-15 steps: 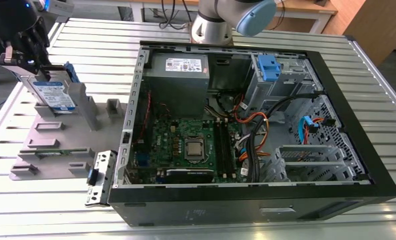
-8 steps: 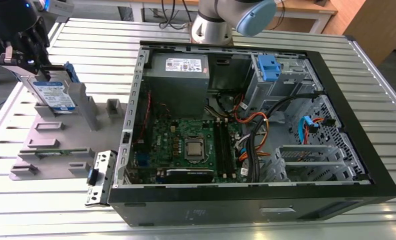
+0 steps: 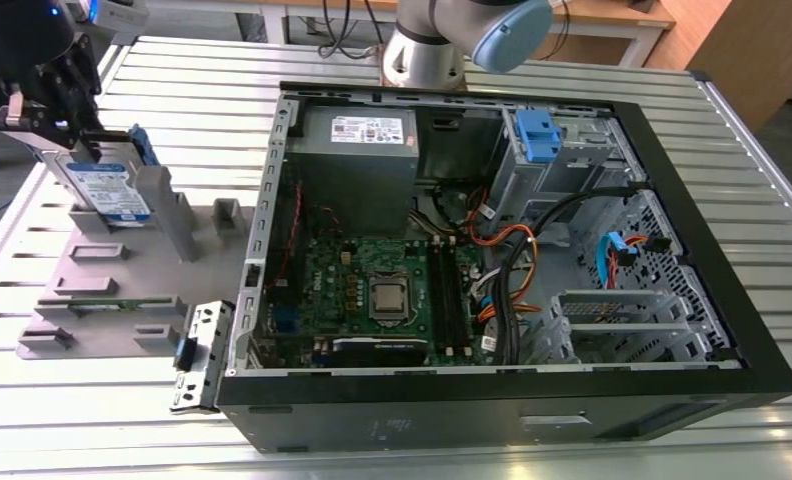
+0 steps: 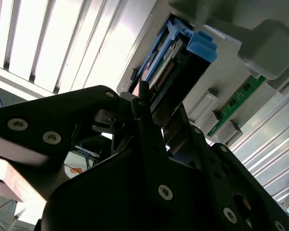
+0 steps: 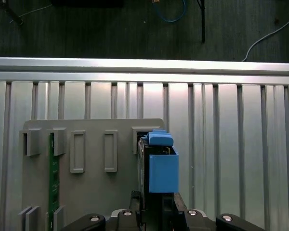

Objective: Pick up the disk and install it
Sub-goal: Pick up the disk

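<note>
The disk [image 3: 109,190], silver with a blue-and-white label and blue rails, stands on edge in a slot of the grey fixture plate [image 3: 116,290] at the exterior view's left, outside the computer case [image 3: 503,250]. My gripper [image 3: 76,135] is at the disk's upper end. In the first wrist view the disk [image 5: 163,168] runs between the two black fingers [image 5: 135,198], which press against its sides, so the gripper [image 5: 156,196] is shut on it. The second wrist view shows the gripper [image 4: 164,120] reaching the disk's [image 4: 183,57] connector end.
The open case holds a grey power supply [image 3: 356,150], a motherboard [image 3: 369,290], loose cables [image 3: 510,270] and a blue latch [image 3: 536,135] on the drive cage. A green memory stick [image 3: 109,302] lies in the fixture. The slatted metal table [image 3: 770,180] surrounds everything.
</note>
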Controlling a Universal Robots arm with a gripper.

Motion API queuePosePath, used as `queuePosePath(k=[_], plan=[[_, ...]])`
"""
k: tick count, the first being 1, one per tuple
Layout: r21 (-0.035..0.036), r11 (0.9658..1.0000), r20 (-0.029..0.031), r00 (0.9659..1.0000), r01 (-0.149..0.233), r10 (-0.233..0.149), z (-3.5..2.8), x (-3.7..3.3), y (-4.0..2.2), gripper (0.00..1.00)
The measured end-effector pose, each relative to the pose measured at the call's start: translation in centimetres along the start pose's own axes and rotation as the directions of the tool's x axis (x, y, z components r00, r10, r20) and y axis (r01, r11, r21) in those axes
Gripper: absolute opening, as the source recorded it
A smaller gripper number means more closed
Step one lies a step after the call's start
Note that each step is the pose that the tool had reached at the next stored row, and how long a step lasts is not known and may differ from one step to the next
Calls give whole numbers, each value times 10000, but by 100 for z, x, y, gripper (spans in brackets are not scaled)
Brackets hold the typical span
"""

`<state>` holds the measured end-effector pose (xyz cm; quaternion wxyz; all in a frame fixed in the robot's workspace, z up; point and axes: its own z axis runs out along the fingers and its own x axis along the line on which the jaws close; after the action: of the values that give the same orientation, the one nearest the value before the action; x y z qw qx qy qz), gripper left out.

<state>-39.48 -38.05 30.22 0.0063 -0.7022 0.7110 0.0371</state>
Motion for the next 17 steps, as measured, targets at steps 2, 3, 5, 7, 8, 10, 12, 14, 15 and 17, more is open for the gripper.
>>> queuePosePath(k=[2, 3, 5, 7, 8, 10, 12, 14, 15, 17], plan=[[1, 10000, 1, 10000, -2, 2, 0, 0, 0, 35], [2, 10000, 1, 10000, -10, 10, 0, 1, 0, 35], [10, 9999, 7, 9999, -155, 155, 1, 2, 0, 35], [11, 9999, 8, 9999, -159, 159, 1, 2, 0, 35], [11, 9999, 8, 9999, -160, 160, 1, 2, 0, 35], [11, 9999, 8, 9999, -162, 162, 1, 2, 0, 35], [11, 9999, 8, 9999, -165, 165, 1, 2, 0, 35], [11, 9999, 8, 9999, -168, 168, 1, 2, 0, 35], [11, 9999, 8, 9999, -161, 161, 1, 2, 0, 35], [2, 10000, 2, 10000, -32, 32, 1, 2, 0, 35]])
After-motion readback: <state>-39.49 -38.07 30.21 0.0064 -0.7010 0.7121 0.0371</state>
